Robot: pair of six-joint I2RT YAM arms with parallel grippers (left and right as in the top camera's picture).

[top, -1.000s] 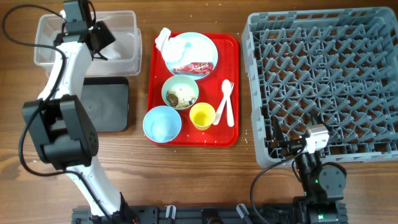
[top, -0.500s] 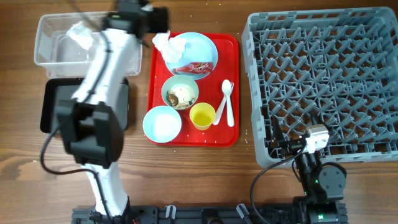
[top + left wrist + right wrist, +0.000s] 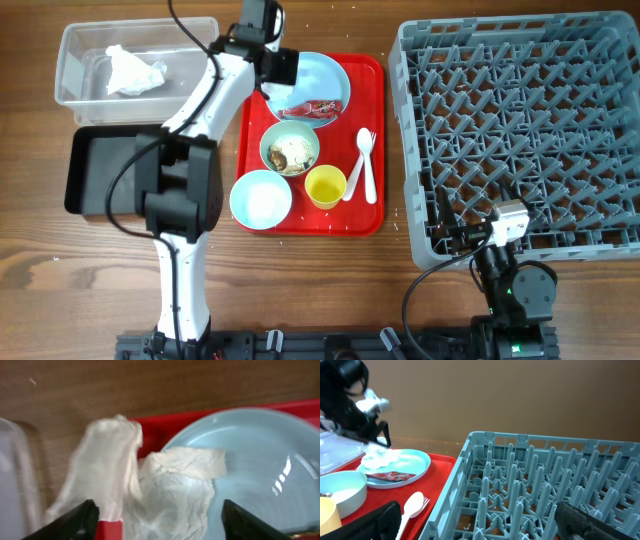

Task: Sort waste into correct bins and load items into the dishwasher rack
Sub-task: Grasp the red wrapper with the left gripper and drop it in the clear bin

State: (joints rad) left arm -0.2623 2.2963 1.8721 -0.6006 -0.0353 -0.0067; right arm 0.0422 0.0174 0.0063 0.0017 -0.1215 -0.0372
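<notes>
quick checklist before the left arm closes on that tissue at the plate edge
1. Left gripper open: ok, jaws spread wide.
2. Crumpled tissue between the fingers: ok, it lies centred in the left wrist view, draped over the plate rim.
3. Fingers low enough to pinch it: ok, they are down at the tissue.
4. Red wrapper outside the grab: ok, it does not lie between the fingers.
5. Room in the clear tub: ok, only a second tissue lies in it.
6. Right gripper out of the way: ok, open at the rack near edge.
</notes>
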